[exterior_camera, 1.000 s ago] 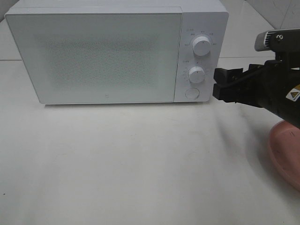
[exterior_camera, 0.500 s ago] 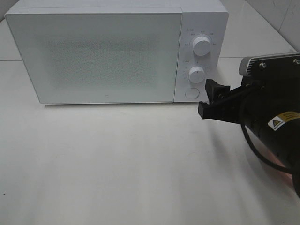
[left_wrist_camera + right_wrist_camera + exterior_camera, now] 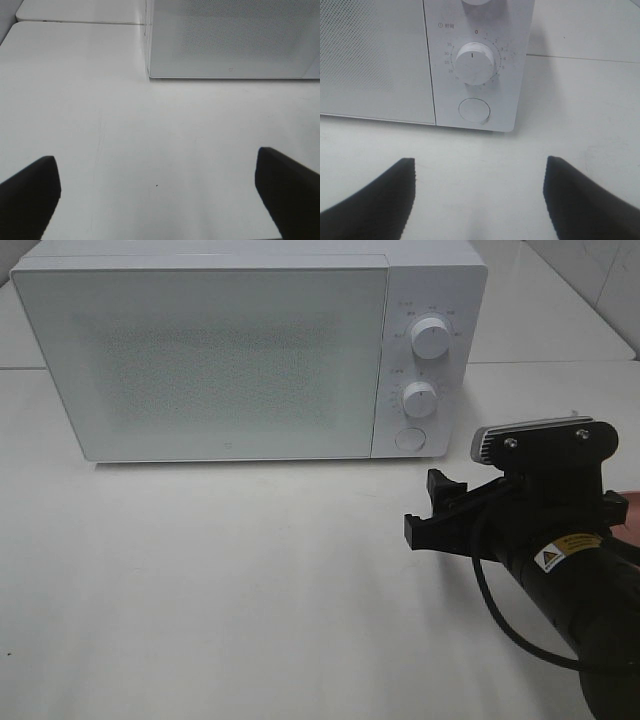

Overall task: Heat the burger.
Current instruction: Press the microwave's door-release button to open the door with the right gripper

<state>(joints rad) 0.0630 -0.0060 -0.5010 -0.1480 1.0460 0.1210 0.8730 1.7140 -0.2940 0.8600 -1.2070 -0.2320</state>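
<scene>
The right arm (image 3: 575, 590) is seen reaching in from the near right corner, its dark forearm stretched toward the left and a little toward the far side. A grey-topped camera mount (image 3: 545, 437) is carried just behind the right gripper (image 3: 428, 508). That gripper's two black fingers (image 3: 375, 200) are held apart, with nothing gripped between them. The left gripper (image 3: 156, 160) is shown only in its own wrist view, opened wide and likewise empty.

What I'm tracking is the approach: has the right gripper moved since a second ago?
Yes. The right gripper has moved from right of the round button to below it in the high view.
</scene>
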